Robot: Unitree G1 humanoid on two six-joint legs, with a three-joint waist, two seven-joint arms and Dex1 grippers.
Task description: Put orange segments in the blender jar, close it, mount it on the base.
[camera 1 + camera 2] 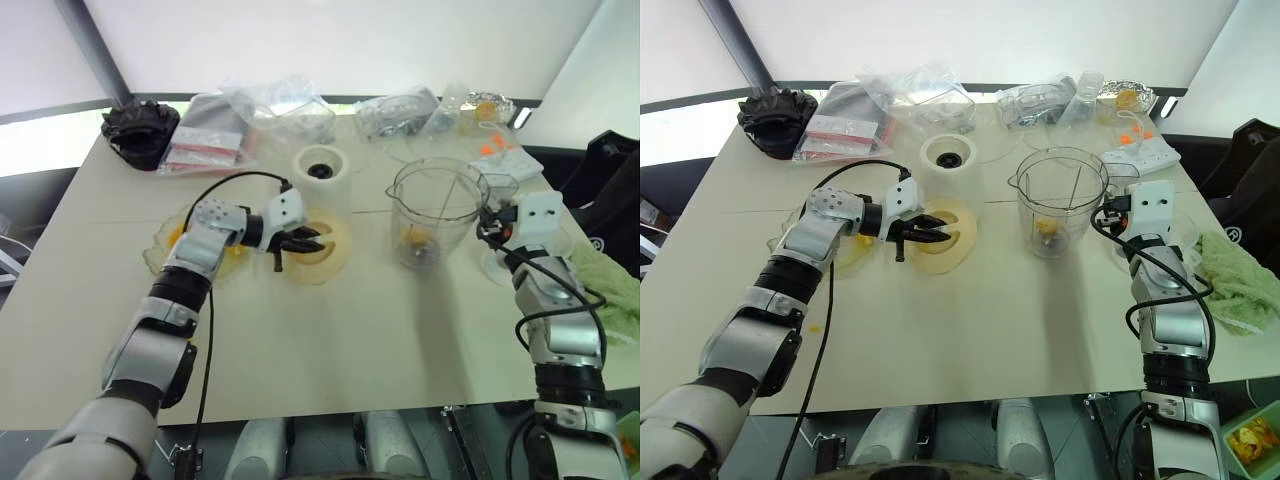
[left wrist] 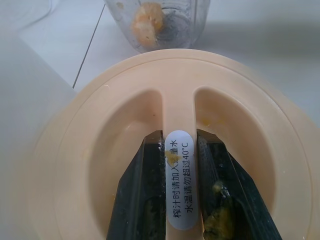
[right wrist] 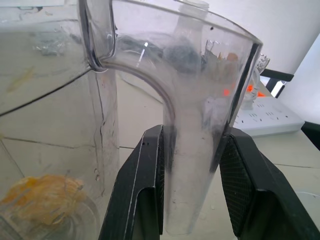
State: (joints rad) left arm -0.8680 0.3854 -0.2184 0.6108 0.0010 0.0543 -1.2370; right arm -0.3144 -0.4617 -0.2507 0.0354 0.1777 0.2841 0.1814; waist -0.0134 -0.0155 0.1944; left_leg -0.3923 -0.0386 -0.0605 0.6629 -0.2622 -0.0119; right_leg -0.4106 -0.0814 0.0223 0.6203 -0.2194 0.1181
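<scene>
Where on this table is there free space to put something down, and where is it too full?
Free: the wide near strip of the table, in front of the lid and blender jar; also the table's left edge, short of the bags. Crowded: the far edge, with bags, the base and a power strip.

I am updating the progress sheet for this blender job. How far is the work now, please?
Done: orange segments lie at the bottom of the blender jar. In hand: the left gripper is shut on the centre rib of the lid, which is held up above the table, and the right gripper fingers flank the jar handle. Left: close the jar and mount it on the base, which stands bare.
</scene>
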